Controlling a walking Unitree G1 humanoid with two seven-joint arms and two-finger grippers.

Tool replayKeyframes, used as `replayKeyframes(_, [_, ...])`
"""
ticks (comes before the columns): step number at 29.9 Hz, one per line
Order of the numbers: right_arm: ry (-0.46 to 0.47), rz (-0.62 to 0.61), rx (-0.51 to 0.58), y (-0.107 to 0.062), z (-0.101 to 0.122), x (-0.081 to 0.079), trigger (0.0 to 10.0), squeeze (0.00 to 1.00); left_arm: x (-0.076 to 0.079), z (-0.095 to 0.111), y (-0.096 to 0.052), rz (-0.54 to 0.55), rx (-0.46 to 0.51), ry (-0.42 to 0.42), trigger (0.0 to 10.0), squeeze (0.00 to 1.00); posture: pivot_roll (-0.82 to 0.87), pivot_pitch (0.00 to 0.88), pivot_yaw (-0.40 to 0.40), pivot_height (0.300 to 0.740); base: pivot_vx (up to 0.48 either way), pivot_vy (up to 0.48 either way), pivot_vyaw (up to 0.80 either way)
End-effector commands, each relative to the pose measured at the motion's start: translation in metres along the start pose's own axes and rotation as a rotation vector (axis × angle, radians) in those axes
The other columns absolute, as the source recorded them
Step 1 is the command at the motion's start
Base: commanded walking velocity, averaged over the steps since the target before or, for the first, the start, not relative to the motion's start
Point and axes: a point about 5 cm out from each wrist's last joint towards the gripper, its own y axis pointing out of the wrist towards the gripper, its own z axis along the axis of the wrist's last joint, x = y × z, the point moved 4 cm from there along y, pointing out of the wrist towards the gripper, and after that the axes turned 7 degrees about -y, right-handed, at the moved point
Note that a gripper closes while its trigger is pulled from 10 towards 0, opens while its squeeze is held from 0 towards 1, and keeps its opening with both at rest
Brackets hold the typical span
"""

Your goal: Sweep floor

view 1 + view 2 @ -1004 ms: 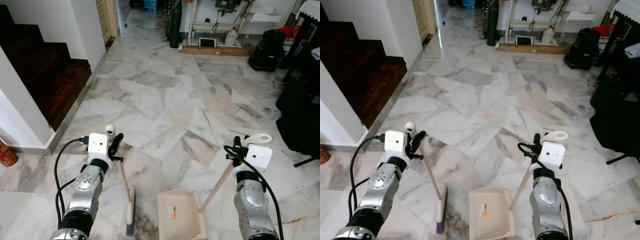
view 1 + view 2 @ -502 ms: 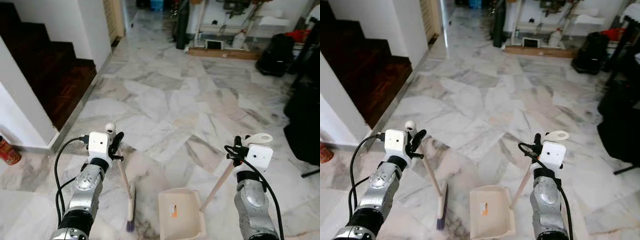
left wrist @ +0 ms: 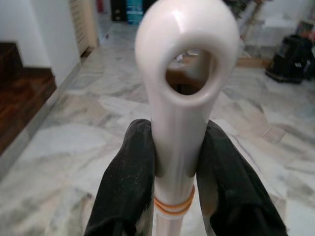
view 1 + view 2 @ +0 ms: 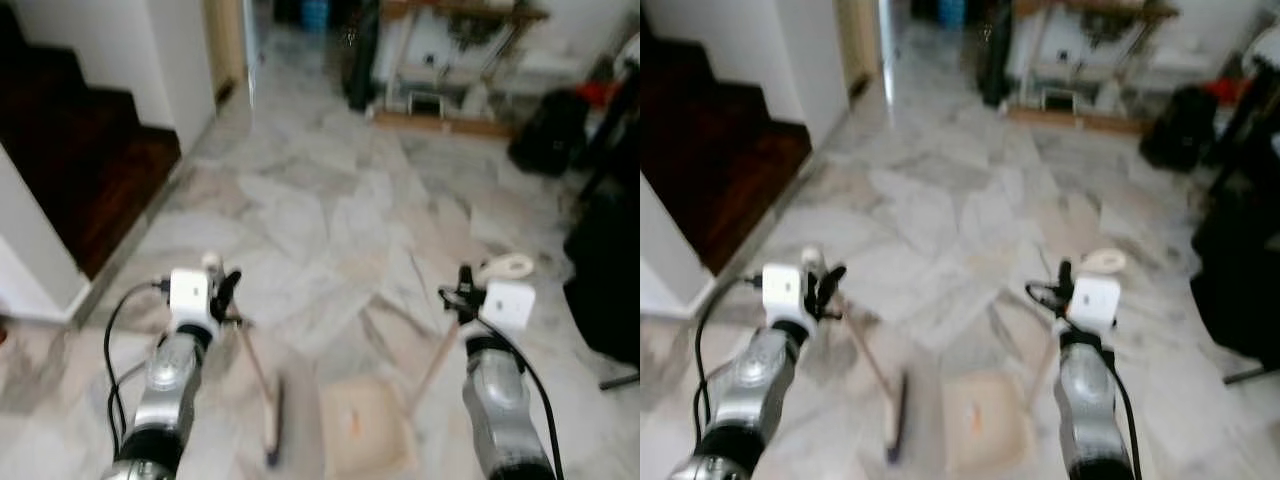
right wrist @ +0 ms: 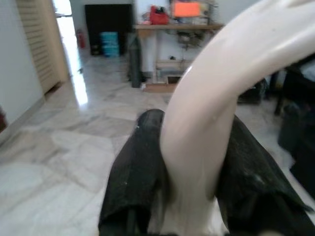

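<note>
Bit blurry, but the broom point(image 4: 268, 400) head and dustpan point(image 4: 366, 438) sit side by side on the marble floor point(image 4: 330, 220) right at the robot's feet. Left gripper point(image 3: 173, 167) is clamped on the broom handle, right gripper point(image 5: 192, 167) pinching the dustpan handle. Stairs point(image 4: 90, 160) off left, shelf point(image 4: 460, 50) at the back.

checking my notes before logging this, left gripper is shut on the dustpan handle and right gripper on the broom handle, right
Not quite, the tools are swapped. In the left eye view the left gripper is shut on the broom handle, and the right gripper is shut on the dustpan handle.
</note>
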Motion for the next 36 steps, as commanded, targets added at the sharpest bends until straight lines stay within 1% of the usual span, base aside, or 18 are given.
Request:
replayKeyframes(1, [-0.008,-0.03,0.023,0.001,0.005,0.011,10.0,0.0,0.009,0.014,0.007,-0.029,0.053,0.007,10.0,0.0,-0.02,0.0,-0.025,0.74,0.364,0.0,0.0])
replayKeyframes(8, [-0.013,-0.028,0.024,0.001,0.005,0.011,10.0,0.0,0.008,0.014,0.006,-0.027,0.054,0.003,10.0,0.0,-0.03,0.0,-0.027,0.74,0.364,0.0,0.0])
replayKeyframes(15, [-0.006,-0.026,0.026,0.0,0.005,0.01,10.0,0.0,0.011,0.012,0.006,-0.031,0.051,0.001,10.0,0.0,-0.03,0.0,-0.027,0.74,0.366,0.0,0.0])
replayKeyframes(19, [-0.009,-0.015,0.028,0.002,0.006,0.008,10.0,0.0,0.012,0.014,0.008,-0.034,0.054,0.0,10.0,0.0,-0.02,0.0,-0.031,0.74,0.365,0.0,0.0])
replayKeyframes(23, [-0.013,-0.009,0.034,0.006,0.009,0.007,10.0,0.0,0.011,0.017,0.01,-0.023,0.066,-0.004,10.0,0.0,-0.05,0.0,-0.034,0.74,0.365,0.0,0.0])
replayKeyframes(25, [-0.015,-0.012,0.046,0.008,0.013,0.007,10.0,0.0,0.011,0.017,0.011,-0.02,0.065,-0.007,10.0,0.0,-0.06,0.0,-0.031,0.74,0.368,0.0,0.0])
replayKeyframes(27, [-0.016,-0.029,0.067,0.01,0.019,0.012,10.0,0.0,0.013,0.016,0.011,-0.024,0.064,-0.011,10.0,0.0,-0.08,0.0,-0.024,0.74,0.368,0.0,0.0])
replayKeyframes(30, [-0.021,-0.036,0.071,0.01,0.02,0.016,10.0,0.0,0.016,0.015,0.011,-0.036,0.058,-0.013,10.0,0.0,-0.09,0.0,-0.017,0.74,0.366,0.0,0.0])
replayKeyframes(36, [-0.025,-0.042,0.07,0.009,0.019,0.017,10.0,0.0,0.016,0.015,0.012,-0.044,0.054,-0.012,10.0,0.0,-0.1,0.0,-0.001,0.74,0.364,0.0,0.0])
